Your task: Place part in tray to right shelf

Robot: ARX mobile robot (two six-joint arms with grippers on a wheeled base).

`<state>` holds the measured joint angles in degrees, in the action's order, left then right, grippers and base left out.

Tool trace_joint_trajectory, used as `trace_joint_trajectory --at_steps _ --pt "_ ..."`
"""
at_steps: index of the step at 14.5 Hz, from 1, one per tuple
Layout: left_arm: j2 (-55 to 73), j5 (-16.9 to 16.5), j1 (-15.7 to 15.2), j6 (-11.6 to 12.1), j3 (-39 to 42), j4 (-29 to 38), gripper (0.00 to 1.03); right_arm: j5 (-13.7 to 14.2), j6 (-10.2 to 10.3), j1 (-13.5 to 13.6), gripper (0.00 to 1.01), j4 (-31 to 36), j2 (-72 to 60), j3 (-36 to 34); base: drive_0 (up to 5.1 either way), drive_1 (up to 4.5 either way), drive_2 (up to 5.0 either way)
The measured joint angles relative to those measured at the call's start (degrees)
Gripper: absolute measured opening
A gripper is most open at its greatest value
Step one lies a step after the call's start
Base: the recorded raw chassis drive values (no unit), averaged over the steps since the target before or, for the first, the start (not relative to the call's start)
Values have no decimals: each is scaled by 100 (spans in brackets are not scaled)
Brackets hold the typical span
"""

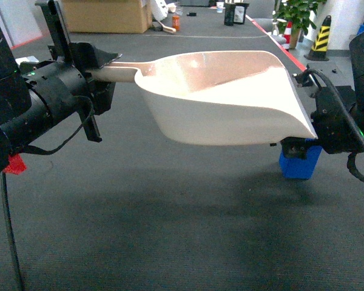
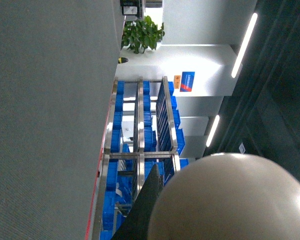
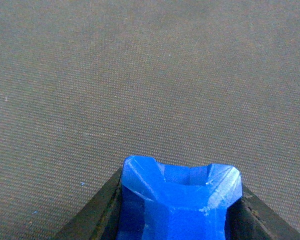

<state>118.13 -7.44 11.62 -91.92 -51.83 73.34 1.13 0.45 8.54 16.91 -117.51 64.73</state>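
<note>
Part (image 3: 177,200) clamped between the right gripper's (image 1: 300,148) fingers hangs just below the lip of the tray (image 1: 230,97), whose handle the left gripper (image 1: 100,73) grips; loading step seems underway, next lifting it over the lip and releasing.

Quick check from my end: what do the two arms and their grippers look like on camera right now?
Both arms are matte black. The left arm is a thick cylinder with a ribbed band, a loose black cable and a small green light; a red piece shows beneath it. The right arm is blocky, with black cables looping down. The right gripper's fingers are black.
</note>
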Motion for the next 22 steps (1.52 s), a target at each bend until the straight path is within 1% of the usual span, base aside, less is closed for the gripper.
trace_joint_trajectory --at_steps 1,2,3,4,5,7,10,11,12,13,15,16,17,18,19,20,21,22 --pt "0 -7 4 0 0 0 13 -59 155 -234 47 177 813 -649 0 0 0" --pt "0 0 2 0 0 2 13 -190 227 -356 47 96 1456 -870 0 0 0" --pt "0 0 -2 0 0 2 13 -262 306 -415 47 57 2024 -887 0 0 0" --pt "0 -4 -2 0 0 0 13 -345 411 -334 47 -85 2664 -804 0 0 0" --pt "0 -4 -2 0 0 -2 13 -374 496 -111 47 -186 3064 -632 0 0 0" --pt "0 -7 9 0 0 4 13 -501 765 669 47 -409 3554 -273 0 0 0" --pt "0 -2 9 0 0 -2 13 -503 1300 1779 47 -841 3187 -20 0 0 0" --pt "0 -7 9 0 0 -2 13 -391 1460 2004 47 -964 2922 11 0 0 0" --pt "0 -4 9 0 0 0 13 -280 1572 2157 56 -938 2614 42 0 0 0" --pt "0 -11 9 24 0 -7 13 -103 1670 2179 69 -868 2485 46 0 0 0" --pt "0 17 -4 59 0 0 13 280 1661 2131 93 -643 2730 -17 0 0 0" --pt "0 -4 -2 59 0 0 13 501 1589 2094 100 -450 3082 -197 0 0 0" --pt "0 -7 -2 68 0 -2 13 1003 1128 2065 98 -179 4050 -800 0 0 0" --pt "0 -4 -2 66 0 -4 12 2070 -356 2124 98 461 6297 -2608 0 0 0" --pt "0 -4 -4 66 0 -7 13 2144 -723 2194 98 492 6828 -2959 0 0 0" --pt "0 9 -4 66 0 -4 12 2149 -1003 2216 98 498 7060 -3060 438 -425 2" --pt "-4 -7 -2 66 0 24 12 2166 -1161 2218 98 575 7099 -3016 451 -414 -20" --pt "-7 -15 -4 50 0 -7 12 2164 -1237 2218 98 564 7005 -2997 474 -382 -61"
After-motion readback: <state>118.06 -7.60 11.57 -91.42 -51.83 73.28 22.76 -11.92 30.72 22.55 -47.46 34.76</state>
